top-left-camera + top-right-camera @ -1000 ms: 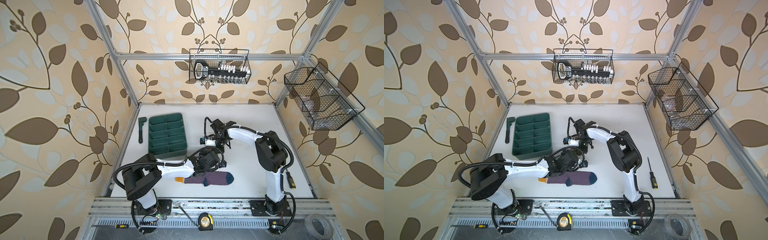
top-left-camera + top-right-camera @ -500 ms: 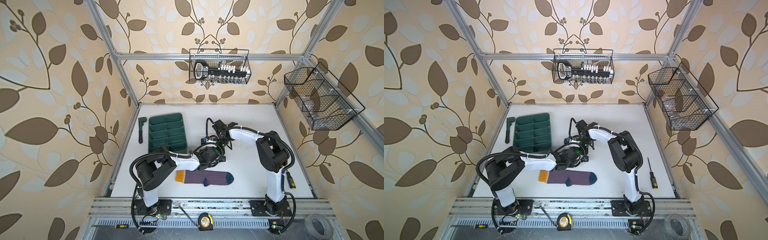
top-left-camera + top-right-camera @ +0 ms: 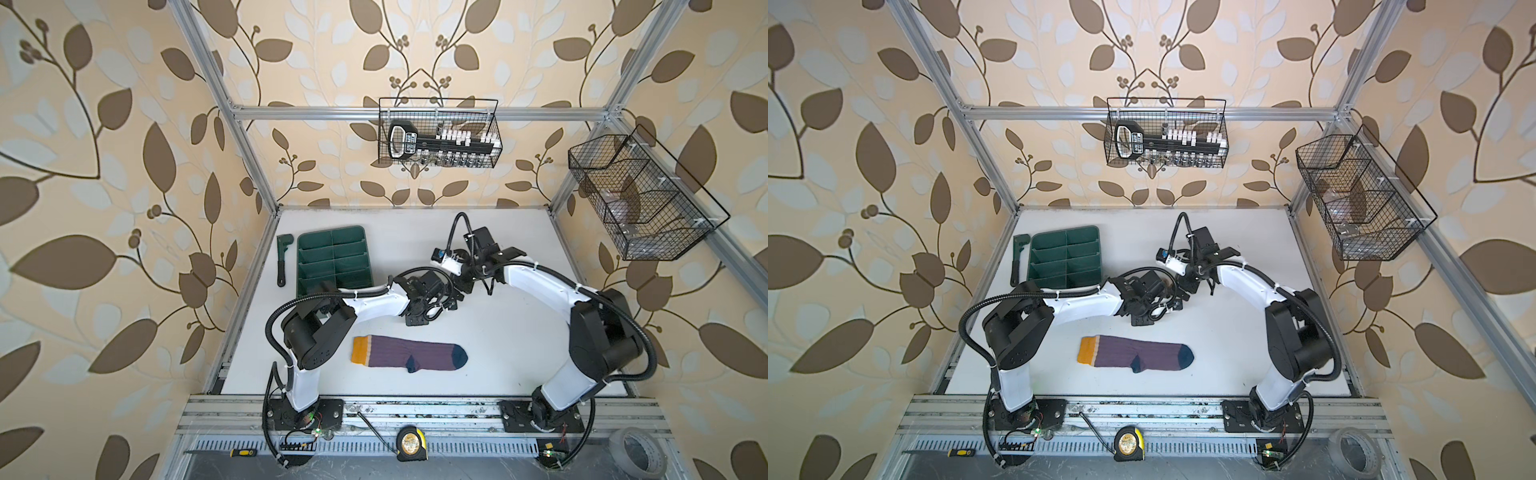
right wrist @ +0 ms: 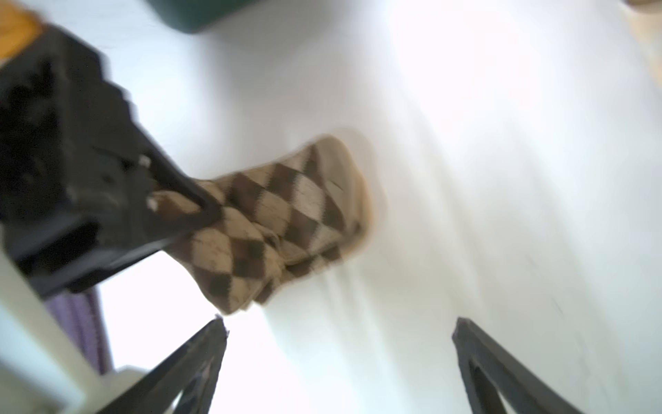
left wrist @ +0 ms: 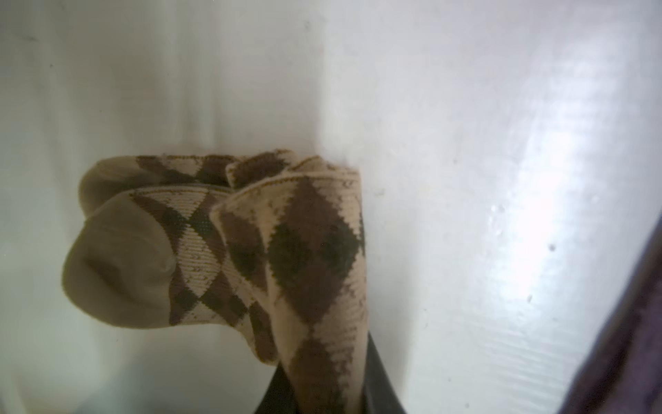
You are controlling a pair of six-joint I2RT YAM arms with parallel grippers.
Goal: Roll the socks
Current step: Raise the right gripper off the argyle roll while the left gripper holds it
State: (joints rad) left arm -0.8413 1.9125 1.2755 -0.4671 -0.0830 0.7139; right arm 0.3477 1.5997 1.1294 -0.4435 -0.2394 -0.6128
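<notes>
While my left gripper (image 4: pixel 200 218) pinches the bunched argyle sock (image 5: pixel 286 251) over the middle of the worktop (image 3: pixel 519 332), jaws nearly closed on the fabric, my right gripper (image 4: pixel 340 322) stands wide open just beside it, holding nothing. Also noted: purple sock (image 3: pixel 409 356) lies flat and unrolled near the front edge. Step in hand, I judge: rolling the argyle one; bundle loose, toe end sticking out. Next move calls for catching that free end without pulling the folds apart.
</notes>
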